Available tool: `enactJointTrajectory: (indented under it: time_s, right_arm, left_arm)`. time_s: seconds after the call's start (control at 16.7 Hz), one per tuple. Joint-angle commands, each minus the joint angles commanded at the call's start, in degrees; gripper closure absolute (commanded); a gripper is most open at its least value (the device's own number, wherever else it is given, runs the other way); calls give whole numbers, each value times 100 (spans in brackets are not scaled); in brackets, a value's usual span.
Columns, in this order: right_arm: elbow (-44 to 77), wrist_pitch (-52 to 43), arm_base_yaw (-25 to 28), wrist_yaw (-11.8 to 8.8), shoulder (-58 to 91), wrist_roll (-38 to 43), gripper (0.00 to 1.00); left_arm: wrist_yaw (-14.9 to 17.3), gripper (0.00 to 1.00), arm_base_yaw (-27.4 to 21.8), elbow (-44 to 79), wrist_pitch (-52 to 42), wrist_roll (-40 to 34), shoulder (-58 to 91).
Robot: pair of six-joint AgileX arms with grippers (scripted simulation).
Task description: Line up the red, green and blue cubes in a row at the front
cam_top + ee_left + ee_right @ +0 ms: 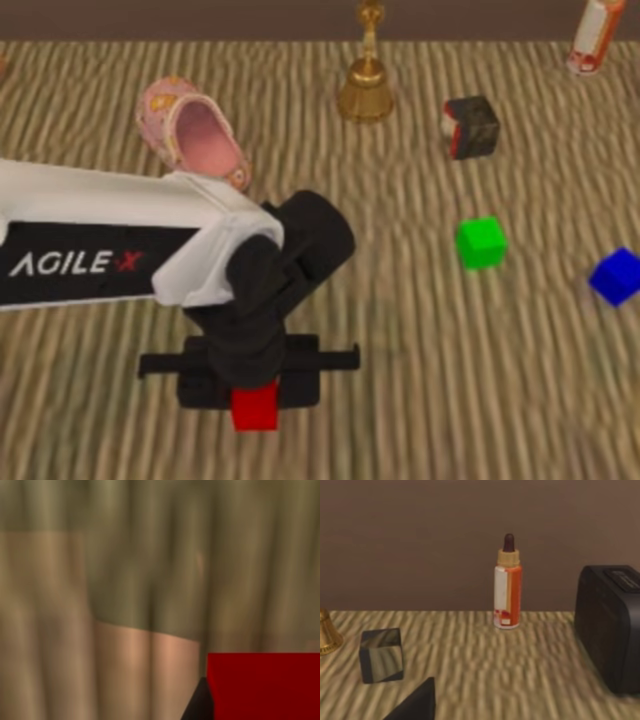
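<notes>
Bright red cube (pixel 255 408): near front edge of the woven mat-covered table (pixel 420 400), left of centre, directly beneath the left gripper (pixel 250 385); the fingers clasp it. Bright green cube (pixel 481 242): mid-table, right of centre. Bright blue cube (pixel 616 276): near right edge, well apart from green. Right gripper (pixel 415 705): only a dark fingertip visible, state undeterminable. Background items: pink clog shoe (pixel 195 135), brass bell (pixel 366 85), dark black box (pixel 471 127), orange-and-white dropper bottle (pixel 507 587).

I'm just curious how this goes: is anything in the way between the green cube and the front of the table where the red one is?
Nothing visible stands in the way. The green cube has bare table ahead of it toward the front. The left gripper, over the red cube, is off to its left. The blue cube sits apart on the right.
</notes>
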Motion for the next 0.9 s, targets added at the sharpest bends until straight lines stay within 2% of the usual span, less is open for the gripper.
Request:
enactJointTrajectory:
  time_s: [0.36,0.9]
  right_arm:
    - [0,0,0,0,0,0,0]
    - [0,0,0,0,0,0,0]
  left_arm:
    - [0,2,0,0,0,0,0]
    - [0,0,2,1,-1,0,-4]
